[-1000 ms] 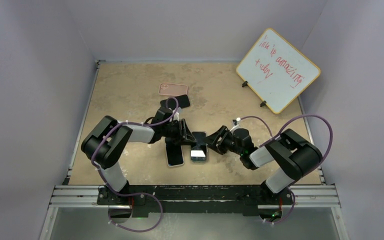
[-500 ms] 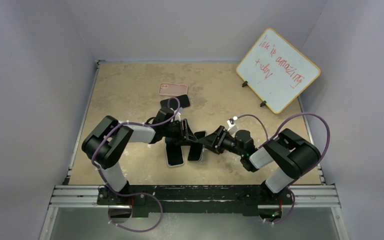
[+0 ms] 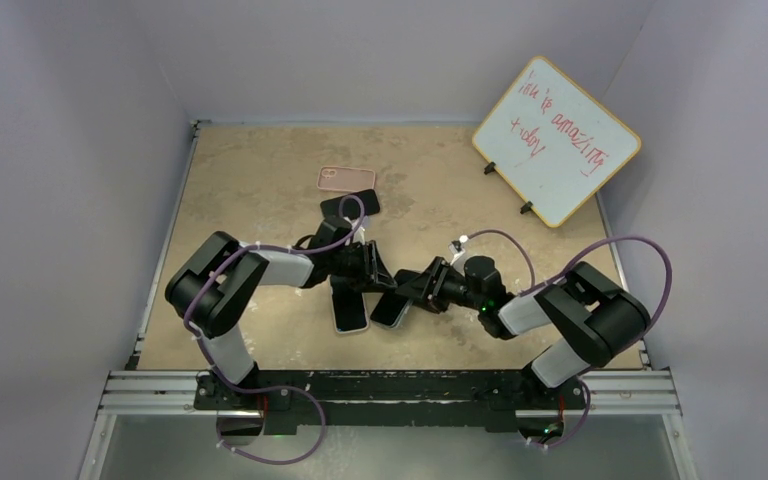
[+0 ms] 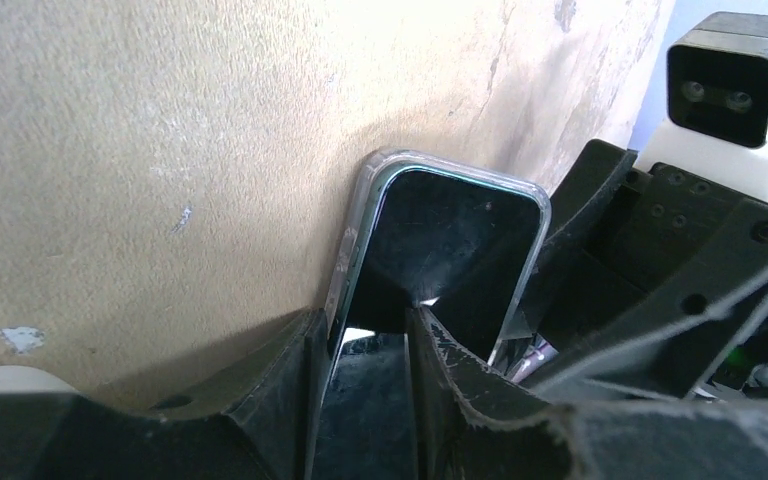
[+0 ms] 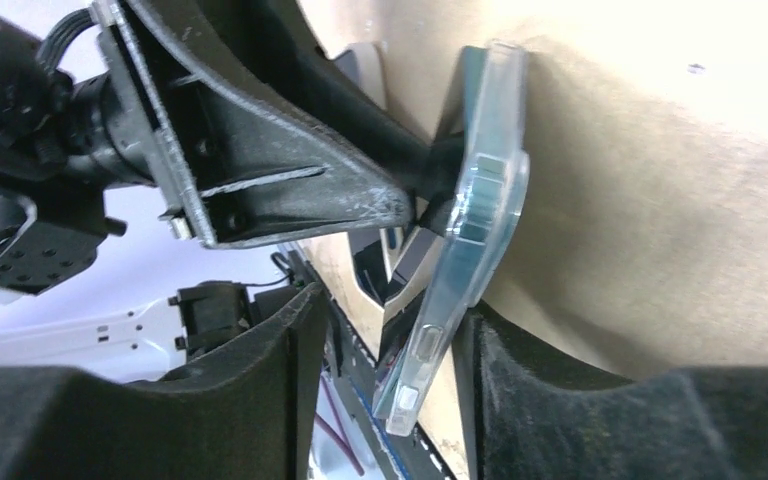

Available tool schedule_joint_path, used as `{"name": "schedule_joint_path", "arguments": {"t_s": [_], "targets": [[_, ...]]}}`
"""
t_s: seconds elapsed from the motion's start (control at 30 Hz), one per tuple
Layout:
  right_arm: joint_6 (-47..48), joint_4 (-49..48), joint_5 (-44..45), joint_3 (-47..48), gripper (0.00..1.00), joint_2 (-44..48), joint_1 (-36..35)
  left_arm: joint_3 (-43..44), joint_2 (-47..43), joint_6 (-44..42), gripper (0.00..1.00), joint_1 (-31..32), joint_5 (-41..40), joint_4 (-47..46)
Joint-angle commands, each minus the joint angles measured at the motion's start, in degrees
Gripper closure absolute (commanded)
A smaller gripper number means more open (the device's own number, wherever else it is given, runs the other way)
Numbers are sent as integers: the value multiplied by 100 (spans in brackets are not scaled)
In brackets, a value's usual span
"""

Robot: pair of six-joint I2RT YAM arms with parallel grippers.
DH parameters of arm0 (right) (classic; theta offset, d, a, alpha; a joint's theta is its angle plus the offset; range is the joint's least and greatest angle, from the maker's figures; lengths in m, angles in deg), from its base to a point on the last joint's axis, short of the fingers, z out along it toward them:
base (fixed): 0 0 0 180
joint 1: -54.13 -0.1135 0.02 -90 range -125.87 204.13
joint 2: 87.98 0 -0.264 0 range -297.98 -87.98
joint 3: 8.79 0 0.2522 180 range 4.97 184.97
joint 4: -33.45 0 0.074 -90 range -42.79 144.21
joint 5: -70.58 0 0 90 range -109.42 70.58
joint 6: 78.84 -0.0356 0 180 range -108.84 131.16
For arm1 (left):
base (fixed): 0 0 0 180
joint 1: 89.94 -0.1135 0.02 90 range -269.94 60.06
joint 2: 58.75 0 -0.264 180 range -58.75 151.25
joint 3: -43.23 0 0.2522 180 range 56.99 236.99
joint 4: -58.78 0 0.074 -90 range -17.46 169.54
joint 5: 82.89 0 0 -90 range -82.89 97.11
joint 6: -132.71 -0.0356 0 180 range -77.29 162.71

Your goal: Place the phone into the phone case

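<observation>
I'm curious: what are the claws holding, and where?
Unclear: right gripper straddles the clear plastic case at its edges; left gripper presses the black phone.

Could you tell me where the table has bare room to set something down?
Bare: the far-left corner behind the pink case, and the stretch between it and the whiteboard. Crowded: the centre, where the left gripper and right gripper meet at the phone.

Black glossy-screened phone [image 4: 450,240] lies within clear plastic case [image 4: 460,172]; left long edge looks not fully seated. Pair tilted up off tan desk [image 4: 160,150], frame centre.
</observation>
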Motion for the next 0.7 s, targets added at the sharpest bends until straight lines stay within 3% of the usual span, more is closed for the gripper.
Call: {"name": "schedule_joint_path", "arguments": {"t_s": [0.0, 0.2, 0.37, 0.47, 0.67], "targets": [[161, 625, 505, 174, 54, 239, -35, 33, -14, 71, 65, 120, 140, -68], [332, 1441, 919, 334, 71, 476, -36, -44, -114, 286, 68, 122, 201, -237], [408, 1368, 872, 358, 92, 490, 9, -44, -316, 497, 67, 122, 396, -496], [412, 1064, 572, 358, 100, 489, 125, 96, -559, 407, 58, 106, 537, -363], [531, 813, -161, 390, 100, 1065, 421, 693, -1666, -663, 36, -174, 255, 1248]]}}
